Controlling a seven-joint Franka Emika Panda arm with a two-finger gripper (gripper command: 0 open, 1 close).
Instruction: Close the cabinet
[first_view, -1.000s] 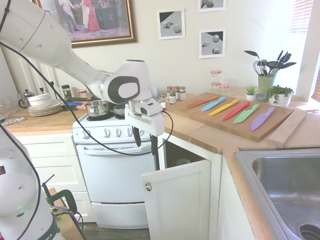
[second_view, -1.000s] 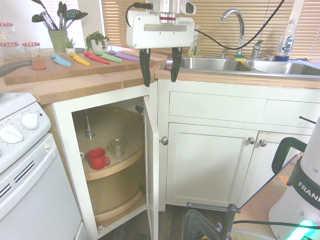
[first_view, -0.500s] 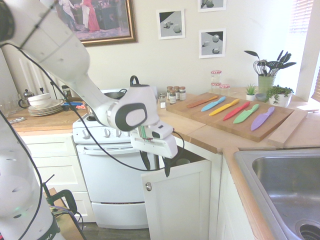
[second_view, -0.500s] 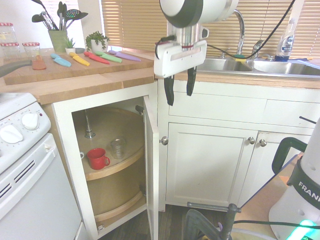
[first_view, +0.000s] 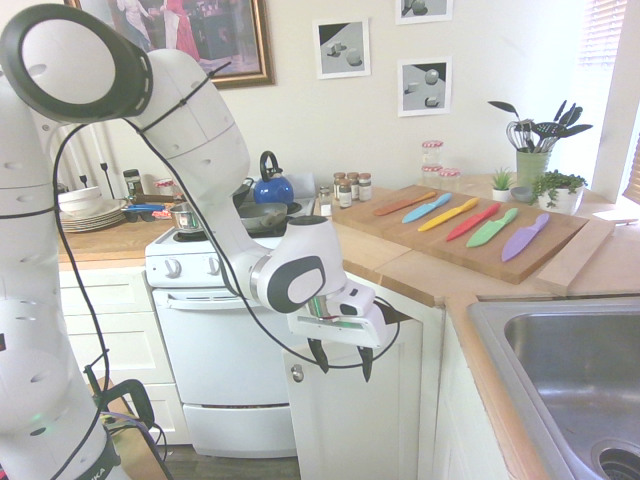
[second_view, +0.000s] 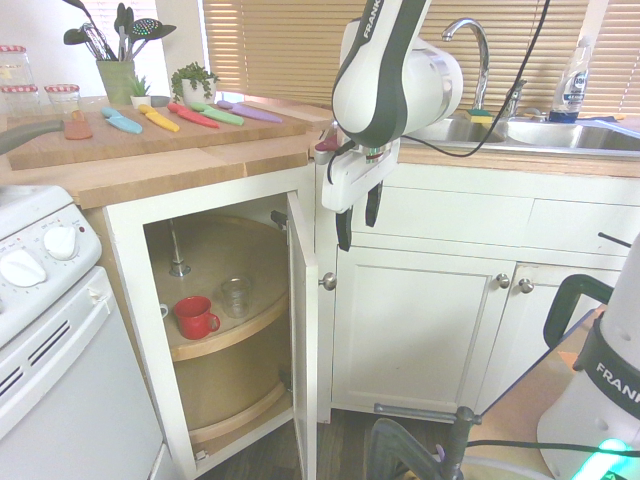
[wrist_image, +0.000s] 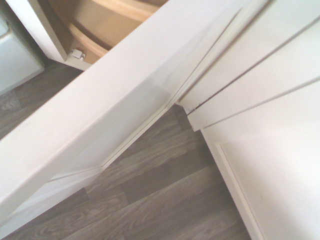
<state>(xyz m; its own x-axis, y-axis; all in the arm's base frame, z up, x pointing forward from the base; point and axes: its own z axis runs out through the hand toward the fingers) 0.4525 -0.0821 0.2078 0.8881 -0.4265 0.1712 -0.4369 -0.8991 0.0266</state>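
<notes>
White stove (second_view: 40, 330) at far left, second exterior view. Cabinet (second_view: 215, 330) beside it, under the wooden surface (second_view: 180, 165), door (second_view: 304, 330) swung outward, edge-on to this camera, small round silver knob (second_view: 328, 282) near its upper corner. Inside, a rounded wooden shelf (second_view: 225, 335) carrying a red mug (second_view: 196, 317) and a clear glass (second_view: 237, 296). Pincer (second_view: 356, 215) just right of the door's top edge, pointing down, black fingers (second_view: 343, 228) spread wide, nothing between them, not touching the door. Sink (second_view: 500, 130) further right. Wrist view: door panel over grey wood floor (wrist_image: 165, 200).
</notes>
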